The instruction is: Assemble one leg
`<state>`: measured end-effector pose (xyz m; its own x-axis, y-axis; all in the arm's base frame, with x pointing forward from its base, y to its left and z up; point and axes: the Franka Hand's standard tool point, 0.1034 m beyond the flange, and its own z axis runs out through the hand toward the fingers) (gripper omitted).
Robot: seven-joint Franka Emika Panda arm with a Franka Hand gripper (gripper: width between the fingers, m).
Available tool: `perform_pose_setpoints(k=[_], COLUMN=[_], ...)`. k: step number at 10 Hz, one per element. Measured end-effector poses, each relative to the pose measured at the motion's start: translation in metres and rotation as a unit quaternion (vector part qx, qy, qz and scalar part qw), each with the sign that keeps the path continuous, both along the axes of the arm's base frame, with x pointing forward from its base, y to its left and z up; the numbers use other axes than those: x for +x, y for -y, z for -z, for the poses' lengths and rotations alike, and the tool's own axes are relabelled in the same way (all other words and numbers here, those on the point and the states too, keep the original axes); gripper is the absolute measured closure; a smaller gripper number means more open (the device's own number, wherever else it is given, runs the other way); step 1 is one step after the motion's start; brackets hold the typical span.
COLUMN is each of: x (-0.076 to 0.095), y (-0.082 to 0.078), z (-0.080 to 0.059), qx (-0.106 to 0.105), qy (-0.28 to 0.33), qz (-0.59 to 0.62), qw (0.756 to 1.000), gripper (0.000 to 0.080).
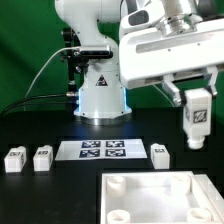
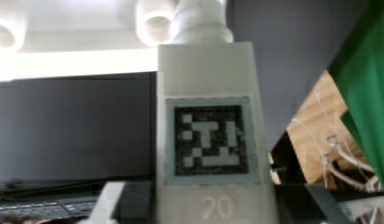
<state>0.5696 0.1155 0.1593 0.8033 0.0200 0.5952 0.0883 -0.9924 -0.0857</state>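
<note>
The fingers (image 2: 118,202) were closed on the leg (image 1: 197,118) and gripped it by its upper end, so that it hung upright in the air, clear of the surface (image 1: 40,195). It hung toward the exterior view's right, above the far right part of the white slab (image 1: 150,180) and touching nothing. In the wrist view the leg's tag faced the camera and its narrow round end pointed away from the fingers, that is, downward. I judge it was held this way so that this end could enter one of the slab's corner sockets, of which four were visible. Three other legs (image 1: 42,157) lay on the surface, beside the marker board (image 1: 100,150), probably waiting. The next move would call for careful alignment over a socket before lowering.
</note>
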Motion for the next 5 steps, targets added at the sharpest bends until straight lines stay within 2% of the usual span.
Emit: perform_pose_setpoints(k=[1,2,3,5], x=[0.022,0.037,0.041,0.041], y=[0.007,0.005,-0.001,0.001], z=[0.003,-0.007,-0.007,0.001], qx=[-0.015,-0.017,-0.024,-0.032], qy=[-0.013,-0.007,-0.008,-0.011], qz=[-0.008,-0.008,-0.014,-0.015], qw=[1.0,1.0,1.0,0.999], gripper=[0.0506,0.0506,0.0506,0.0506])
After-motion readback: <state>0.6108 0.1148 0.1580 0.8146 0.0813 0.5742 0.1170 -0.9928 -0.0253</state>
